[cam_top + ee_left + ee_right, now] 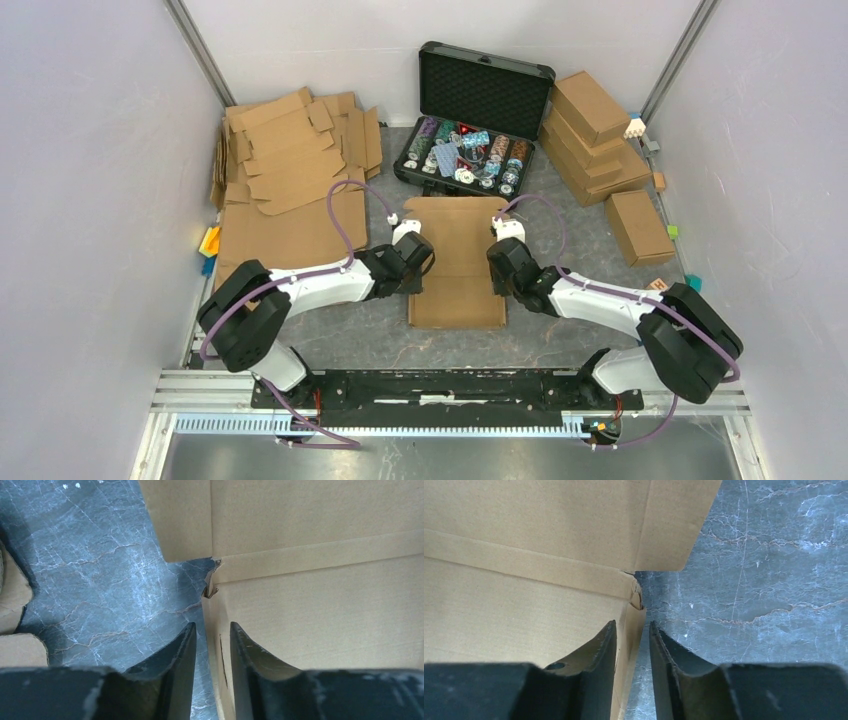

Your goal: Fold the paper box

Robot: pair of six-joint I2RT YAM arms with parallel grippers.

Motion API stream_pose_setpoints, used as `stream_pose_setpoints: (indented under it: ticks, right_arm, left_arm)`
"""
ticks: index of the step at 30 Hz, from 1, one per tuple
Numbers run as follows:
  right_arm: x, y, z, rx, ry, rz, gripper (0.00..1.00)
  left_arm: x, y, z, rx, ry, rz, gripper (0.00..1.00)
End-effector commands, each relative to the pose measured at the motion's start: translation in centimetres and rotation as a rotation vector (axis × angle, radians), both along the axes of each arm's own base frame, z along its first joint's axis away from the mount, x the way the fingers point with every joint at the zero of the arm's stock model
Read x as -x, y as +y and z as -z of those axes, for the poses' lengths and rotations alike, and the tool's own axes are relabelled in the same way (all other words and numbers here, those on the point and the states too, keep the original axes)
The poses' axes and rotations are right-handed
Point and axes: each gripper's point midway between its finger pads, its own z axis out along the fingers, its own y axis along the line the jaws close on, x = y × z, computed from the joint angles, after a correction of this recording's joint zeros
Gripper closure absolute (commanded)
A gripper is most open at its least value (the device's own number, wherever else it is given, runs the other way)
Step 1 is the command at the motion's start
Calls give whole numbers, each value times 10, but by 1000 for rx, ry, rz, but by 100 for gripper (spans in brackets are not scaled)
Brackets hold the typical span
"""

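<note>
No text, label, brand or number legible in any view. Faces of paper box (457, 262) plain brown. Markings on chips (470, 152) in case (487, 88) at 12 o'clock too small to read.

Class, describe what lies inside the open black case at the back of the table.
The case holds rows of coloured chips and loose items too small to name; its raised lid is foam-lined. Anything beneath the chips is hidden.
</note>
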Motion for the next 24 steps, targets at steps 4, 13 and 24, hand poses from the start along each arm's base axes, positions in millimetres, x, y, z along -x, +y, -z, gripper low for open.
stream_pose_setpoints:
  ticks: [4, 13, 24]
  right_arm:
    - [-7, 6, -32, -48, -107, -48, 33]
    - [-16, 1, -101, -190, -311, -103, 2]
    - [-69, -11, -131, -285, -362, -93, 2]
  left_arm:
    - [-7, 6, -30, 12, -72, 33, 51]
    - [-18, 25, -72, 320, -140, 69, 21]
    - [-76, 11, -87, 455, -181, 95, 23]
